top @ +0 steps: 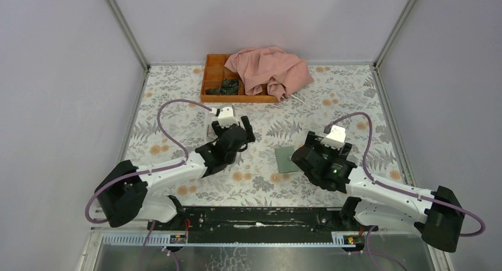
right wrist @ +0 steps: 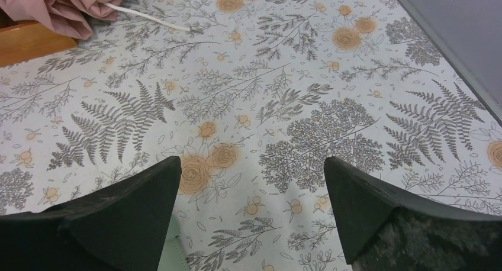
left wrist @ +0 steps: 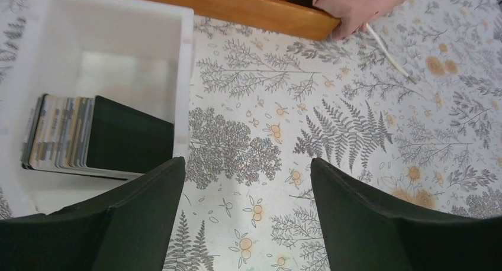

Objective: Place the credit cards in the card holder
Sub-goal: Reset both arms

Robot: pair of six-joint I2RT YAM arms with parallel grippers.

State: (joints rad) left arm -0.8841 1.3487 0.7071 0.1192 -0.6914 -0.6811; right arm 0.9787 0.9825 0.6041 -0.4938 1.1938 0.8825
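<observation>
Left and right jaws gape empty; credit cards point(left wrist: 59, 132) sit in white box point(left wrist: 187, 58), print unreadable.

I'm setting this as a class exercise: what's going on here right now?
The left pincer hangs open and empty beside the white rectangular open-topped box, where a stack of small thin credit cards sits. The right pincer, also open and empty, is next to the flat grey-green square card holder lying on the floral tablecloth.
</observation>
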